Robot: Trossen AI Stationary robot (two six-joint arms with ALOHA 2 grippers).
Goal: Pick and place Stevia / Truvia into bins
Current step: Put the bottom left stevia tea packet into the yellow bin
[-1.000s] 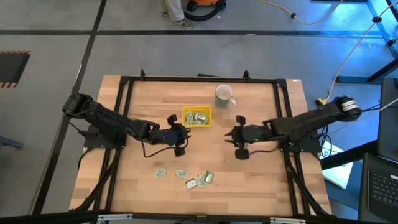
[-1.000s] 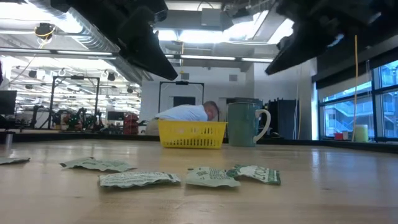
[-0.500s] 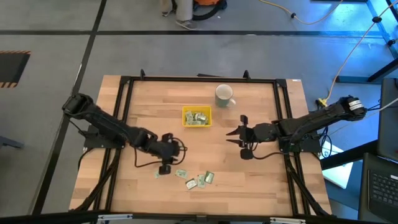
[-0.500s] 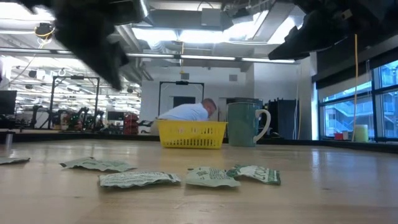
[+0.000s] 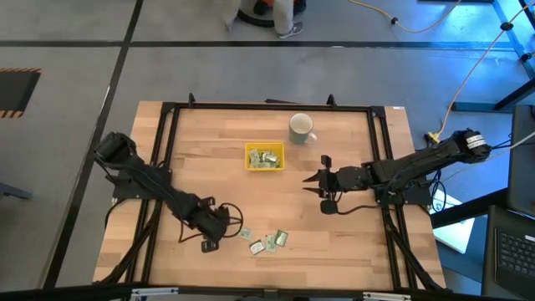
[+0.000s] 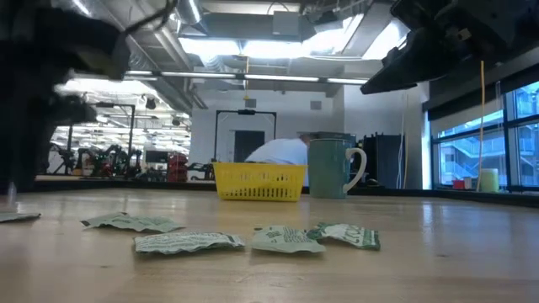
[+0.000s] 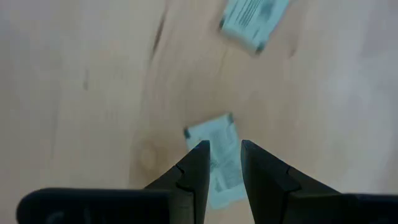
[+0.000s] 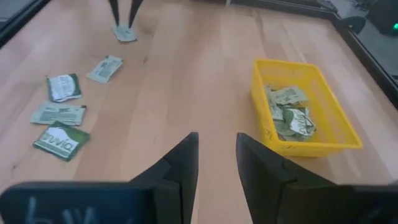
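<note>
From above, the left pincer (image 5: 211,237) hangs low at the bench's (image 5: 359,242) seven o'clock, over one loose sachet, with more sachets (image 5: 269,242) scattered just to its three o'clock; the yellow tray (image 5: 264,157) sits toward twelve, holding several, the green mug (image 5: 301,128) beyond it. The right pincer (image 5: 322,186) waits at three o'clock, parted and empty. Level across the bench, sachets (image 6: 185,242) lie in front of the tray (image 6: 259,182). The left wrist view shows parted fingers (image 7: 196,163) straddling a sachet (image 7: 219,155) without gripping it.
</note>
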